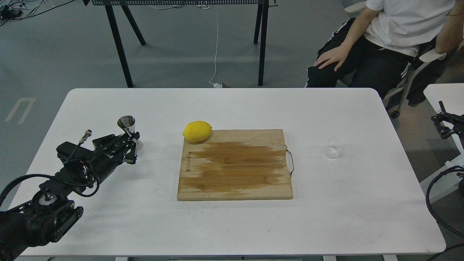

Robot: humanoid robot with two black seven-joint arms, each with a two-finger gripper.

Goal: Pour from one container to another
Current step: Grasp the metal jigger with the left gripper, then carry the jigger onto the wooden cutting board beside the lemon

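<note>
Now the left tool (133, 148) sits at the jigger (127, 127) near the bench's (232, 224) left edge.
Whether it grips the waist, I cannot tell; keep the jigger upright; the glass cup (334, 147) stands well apart, right of the cutting board (235, 165).

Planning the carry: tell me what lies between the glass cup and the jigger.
The cutting board lies flat between the cup and the jigger, with a lemon on its far-left corner. Both sit low; the left gripper is at the jigger.
</note>
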